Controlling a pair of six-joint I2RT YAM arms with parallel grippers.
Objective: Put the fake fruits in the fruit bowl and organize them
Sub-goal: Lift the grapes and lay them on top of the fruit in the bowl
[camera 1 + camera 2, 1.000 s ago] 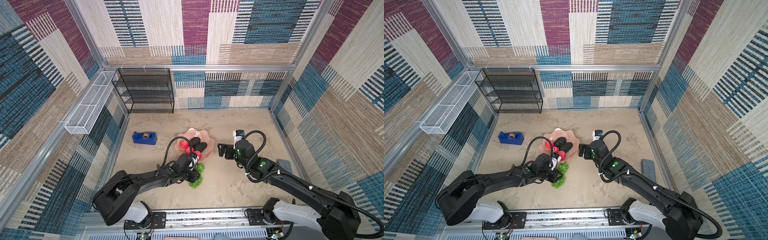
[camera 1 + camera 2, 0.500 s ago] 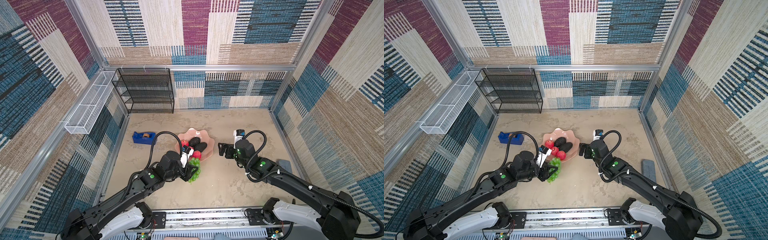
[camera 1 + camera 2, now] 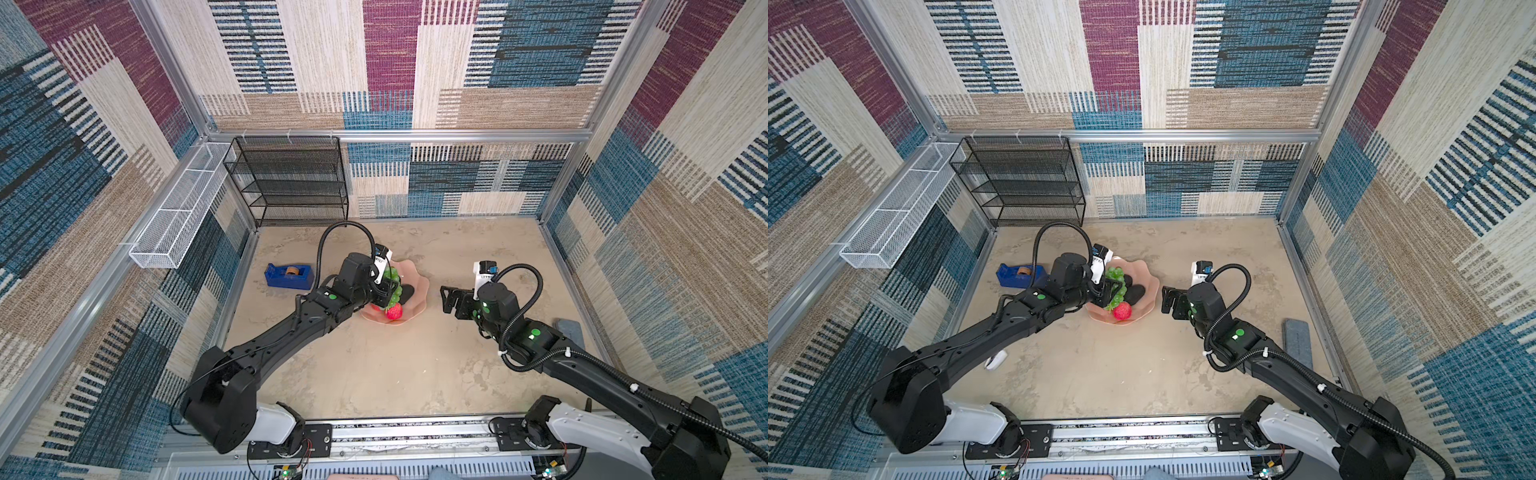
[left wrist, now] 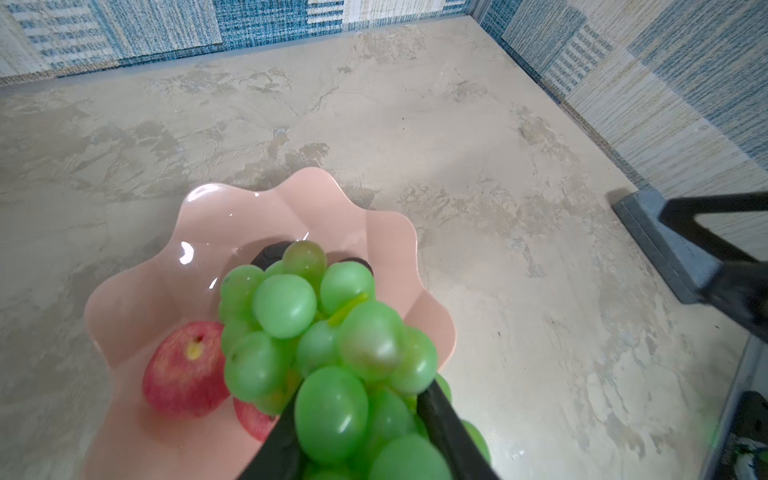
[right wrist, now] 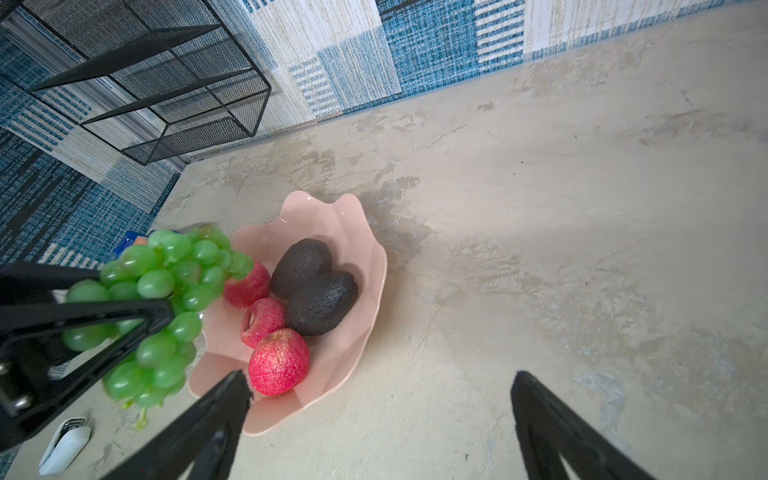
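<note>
The bunch of green grapes [image 4: 332,332] hangs over the near-left part of the pale-pink fruit bowl [image 3: 419,286], with my left gripper [image 4: 361,399] still holding it but opening; black fingers [image 4: 436,411] press on both sides of the bunch. In the right wrist view the grapes [image 5: 166,282] are above the bowl's [image 5: 365,232] rim. Inside lie three red apples [image 5: 279,361] [image 5: 262,316] [image 5: 247,286] and two dark avocados [image 5: 301,262] [image 5: 322,301]. My right gripper [image 3: 449,299] stands open just right of the bowl, nothing between its fingers [image 5: 232,395].
A blue tape dispenser [image 3: 289,276] sits left of the bowl. A black mesh rack [image 3: 291,178] stands at the back left, with a white wire basket [image 3: 178,220] on the left wall. A grey pad [image 3: 1298,340] lies at the right wall and a small white object [image 3: 995,360] under the left arm.
My left gripper has lifted the grapes off the table in front of the bowl and carried them back over it. The right arm has not moved.
</note>
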